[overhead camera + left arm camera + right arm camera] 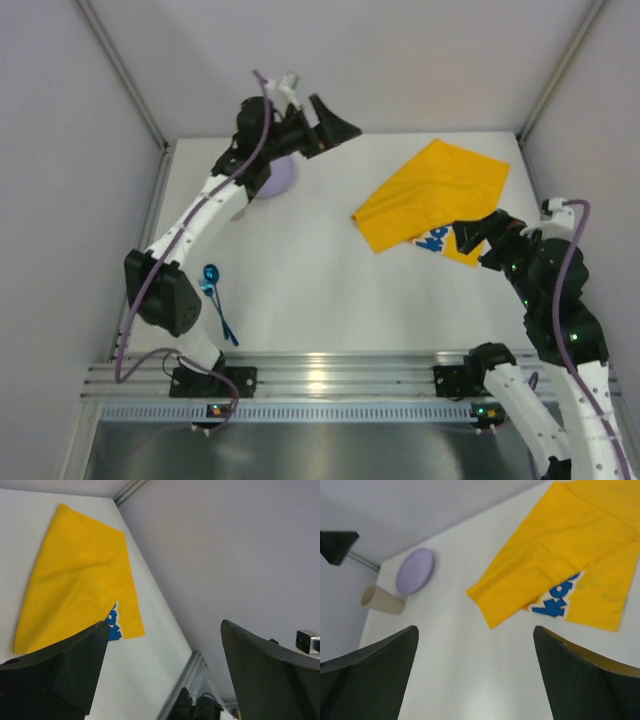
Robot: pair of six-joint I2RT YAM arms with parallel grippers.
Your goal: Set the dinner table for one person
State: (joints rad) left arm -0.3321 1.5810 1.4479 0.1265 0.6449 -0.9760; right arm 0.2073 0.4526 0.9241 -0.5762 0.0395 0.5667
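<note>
Dinner table (320, 300), left end effector (165, 630) aloft

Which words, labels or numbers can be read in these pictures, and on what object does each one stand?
"ka" or "ko", uncertain: big blue letters with white outline on the folded yellow cloth mat; the fold hides the rest of the word.
Unreadable: a small pale mark on the bowl of the blue plastic spoon, too small to tell.
No other text shows.
</note>
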